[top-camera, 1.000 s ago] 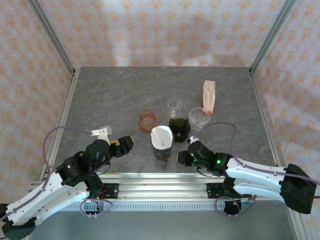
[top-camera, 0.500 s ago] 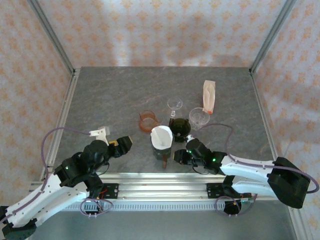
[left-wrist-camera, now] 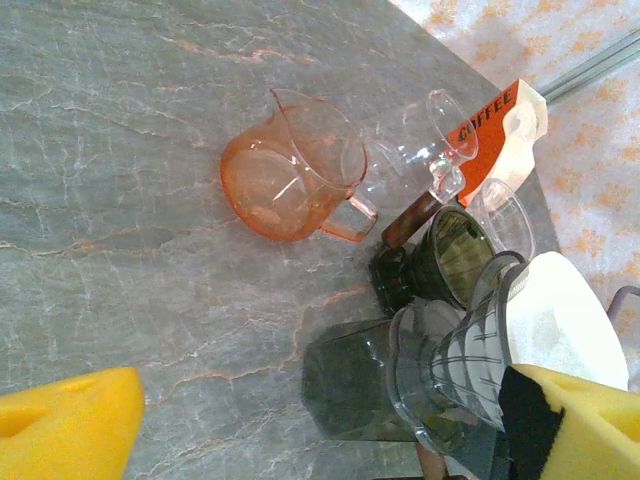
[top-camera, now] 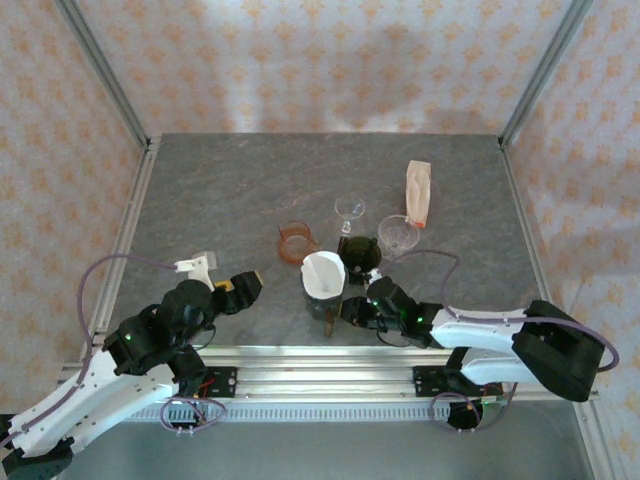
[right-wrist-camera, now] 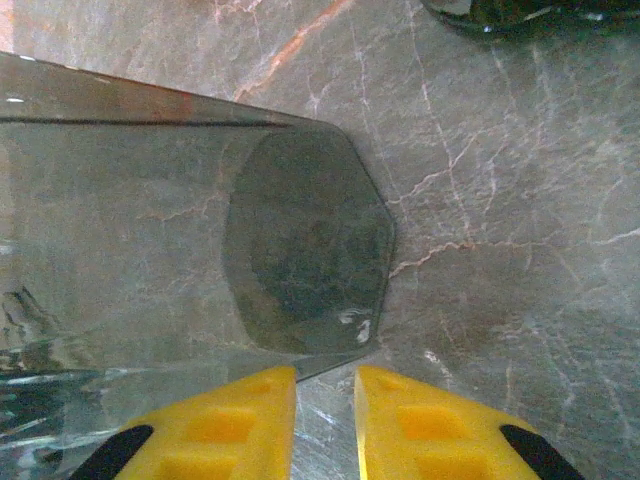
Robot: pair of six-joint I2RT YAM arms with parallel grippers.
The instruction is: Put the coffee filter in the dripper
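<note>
Nearest to the arms, the left gripper [top-camera: 243, 288] has its yellow pads spread wide with nothing between them. It sits well above the grey marble-look tabletop [top-camera: 220, 190], a bit left of the brewing stuff. The right gripper [right-wrist-camera: 325, 376] is down close to the table with its yellow fingers pulled in narrow, just a slim slit between them and nothing pinched. Its tips are right up against the base of the smoky grey faceted glass [right-wrist-camera: 300, 250], though I can't tell if they actually touch it.

The clear ribbed plastic dripper [left-wrist-camera: 465, 365] sits on top of that glass, and the white paper coffee filter [top-camera: 322, 272] is already inside it, standing up a little past the rim.

Just behind that is a dark green glass cone dripper [top-camera: 360, 255], and to its left a see-through orange plastic pitcher with a handle [top-camera: 296, 243]. To the right is a clear plastic cup [top-camera: 398, 235], and a small clear stemmed glass [top-camera: 349, 209] stands a bit further back. Farthest out, a white and orange pouch marked COFFEE [top-camera: 418, 190] stands upright beside the cup.
</note>
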